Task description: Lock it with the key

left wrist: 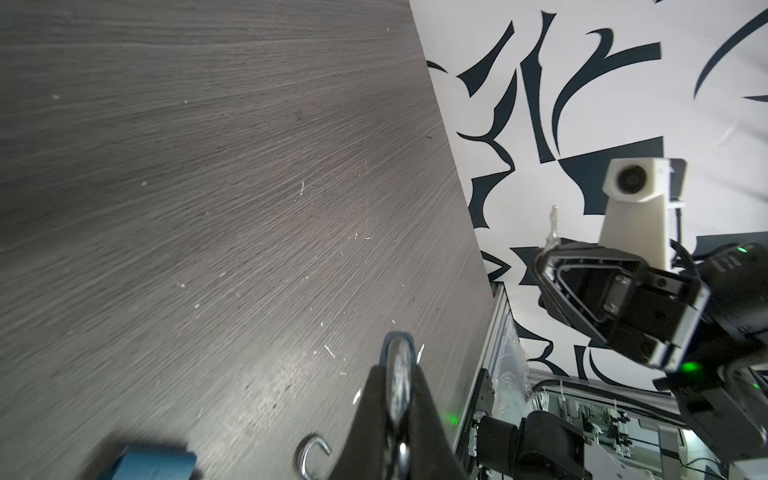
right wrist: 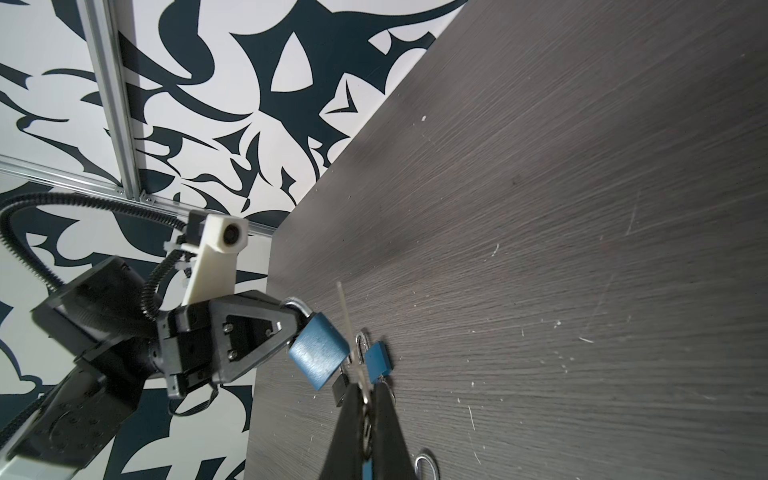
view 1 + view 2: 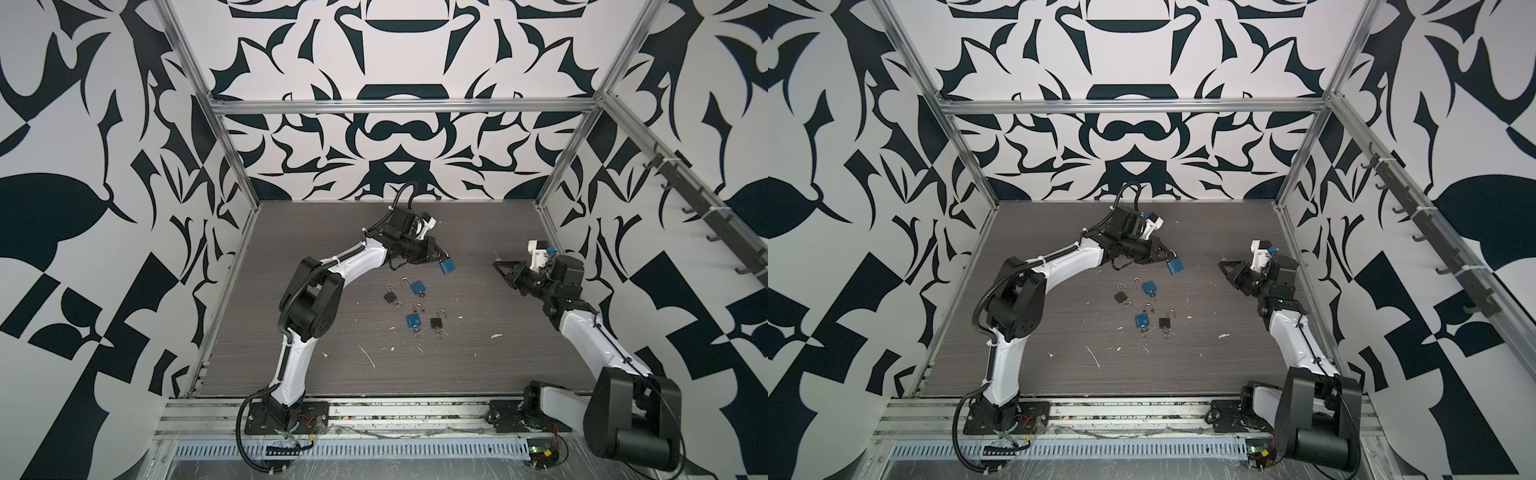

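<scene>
Dark wood-grain table (image 3: pixel 478 374), patterned walls around it. Left gripper (image 3: pixel 441 255) is clamped on the shackle of a blue lock (image 3: pixel 446 266), so the body hangs clear of the table, its keyhole end seemingly free to reach. Right gripper (image 3: pixel 497 264), well to the right of that lock, is pinched together on what looks like a thin key (image 1: pixel 553 222), pointed toward the lock, probably for insertion. Four spare locks (image 3: pixel 417 286) lie below and in front of the lock, out of the approach line.
</scene>
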Controlling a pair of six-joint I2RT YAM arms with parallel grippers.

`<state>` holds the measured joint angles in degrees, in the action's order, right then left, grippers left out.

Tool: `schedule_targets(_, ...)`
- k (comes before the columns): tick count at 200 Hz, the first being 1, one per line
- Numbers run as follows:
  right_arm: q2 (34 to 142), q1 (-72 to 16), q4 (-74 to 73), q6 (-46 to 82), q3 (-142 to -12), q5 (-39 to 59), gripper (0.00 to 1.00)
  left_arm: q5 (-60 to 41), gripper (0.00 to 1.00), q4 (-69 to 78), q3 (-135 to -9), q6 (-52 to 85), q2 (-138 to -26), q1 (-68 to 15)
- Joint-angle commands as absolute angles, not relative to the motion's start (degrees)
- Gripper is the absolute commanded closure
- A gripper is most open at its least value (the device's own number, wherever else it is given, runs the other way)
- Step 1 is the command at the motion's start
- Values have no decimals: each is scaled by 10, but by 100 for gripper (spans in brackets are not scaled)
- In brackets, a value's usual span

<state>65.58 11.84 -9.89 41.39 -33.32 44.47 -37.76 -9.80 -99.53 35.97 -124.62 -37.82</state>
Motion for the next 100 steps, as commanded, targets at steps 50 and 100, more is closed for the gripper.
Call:
schedule_targets(50, 602, 119, -78, 400, -322, 448, 100, -423, 100, -225, -1202, 339, -1399, -402)
schedule_targets(100, 595, 119, -88, 411, -311, 456, 100, -429, 100, -273, -1286, 336, -1468, -408)
